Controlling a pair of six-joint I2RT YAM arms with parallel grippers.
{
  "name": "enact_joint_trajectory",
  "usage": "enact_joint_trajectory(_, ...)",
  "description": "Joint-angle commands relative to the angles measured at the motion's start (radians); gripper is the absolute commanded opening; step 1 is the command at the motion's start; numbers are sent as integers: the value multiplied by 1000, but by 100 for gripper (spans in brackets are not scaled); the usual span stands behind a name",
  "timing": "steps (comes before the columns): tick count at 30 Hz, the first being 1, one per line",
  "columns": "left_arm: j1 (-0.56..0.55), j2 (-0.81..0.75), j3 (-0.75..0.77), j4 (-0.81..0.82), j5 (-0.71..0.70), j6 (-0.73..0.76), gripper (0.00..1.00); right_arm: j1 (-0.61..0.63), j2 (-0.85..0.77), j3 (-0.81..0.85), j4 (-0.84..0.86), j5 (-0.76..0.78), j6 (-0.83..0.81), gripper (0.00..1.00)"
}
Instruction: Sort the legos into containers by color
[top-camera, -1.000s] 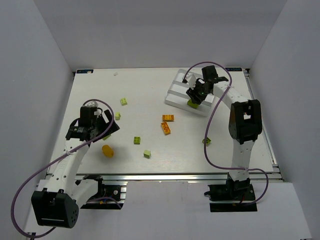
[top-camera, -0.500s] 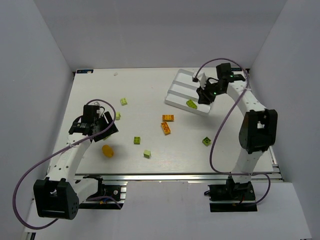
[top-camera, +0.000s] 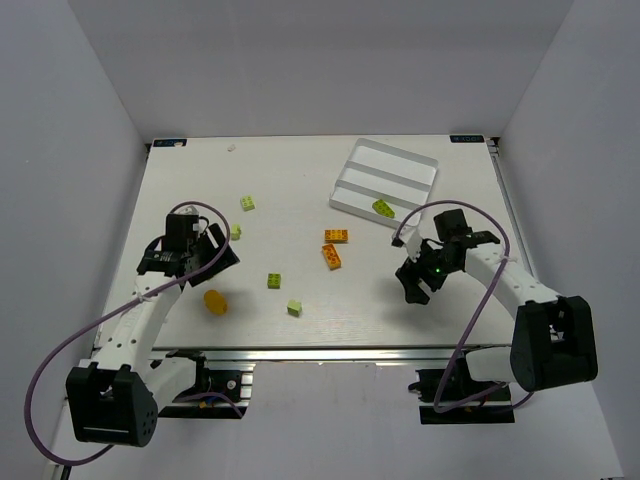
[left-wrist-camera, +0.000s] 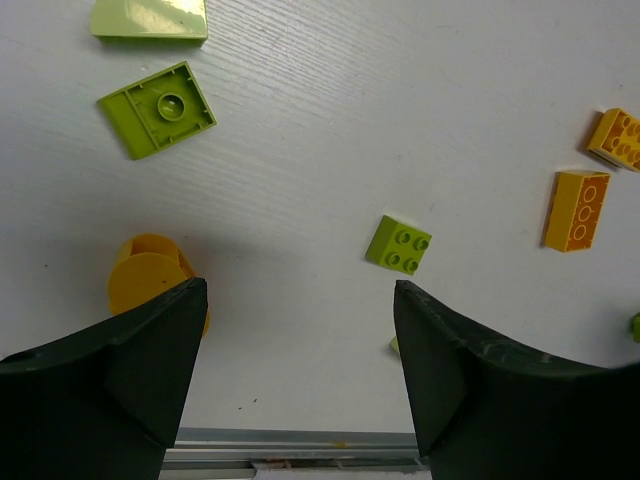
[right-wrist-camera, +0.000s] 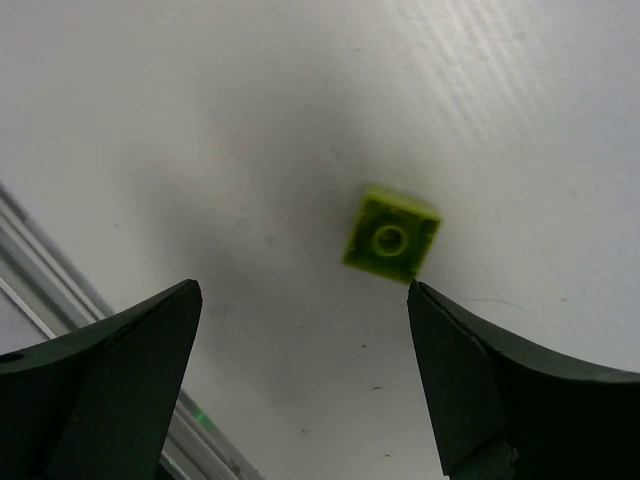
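The white tray (top-camera: 400, 150) stands at the back right, with one lime-green lego (top-camera: 382, 208) in its near compartment. My right gripper (top-camera: 413, 285) is open and empty above a lime-green lego (right-wrist-camera: 391, 235) that lies underside up just beyond its fingertips (right-wrist-camera: 303, 290). My left gripper (top-camera: 220, 258) is open and empty over the table (left-wrist-camera: 298, 295). An orange round piece (left-wrist-camera: 150, 275) lies by its left finger and a lime-green lego (left-wrist-camera: 399, 244) ahead of its right finger. Two orange legos (top-camera: 336, 236) (top-camera: 332, 256) lie mid-table.
More lime-green legos lie at the left (top-camera: 247, 203) (top-camera: 236, 232) and at the middle front (top-camera: 274, 281) (top-camera: 294, 307). The metal rail of the table's near edge (left-wrist-camera: 300, 440) is close under the left gripper. White walls enclose the table.
My right gripper has left the tray, with a green lego now lying in it, and swung down to the near right over another green lego. The left arm has barely shifted.
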Motion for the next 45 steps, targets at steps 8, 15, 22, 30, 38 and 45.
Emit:
enact_joint_trajectory(8,-6,-58,-27,1,22,-25,85,36,101,-29,279,225,330,82)
enact_joint_trajectory(15,-6,-86,-39,-7,14,-39,85,50,185,-21,292,225,344,52)
enact_joint_trajectory(22,-6,-81,-39,-11,5,-48,85,45,138,77,256,148,239,0)
enact_joint_trajectory(30,-6,-38,-41,13,20,-50,85,30,346,444,314,166,330,0)
enact_joint_trajectory(38,3,-27,-25,-5,8,-41,88,21,625,740,237,199,429,5)
enact_joint_trajectory(45,3,-24,-31,-10,10,-38,90,-4,691,806,240,215,423,34)
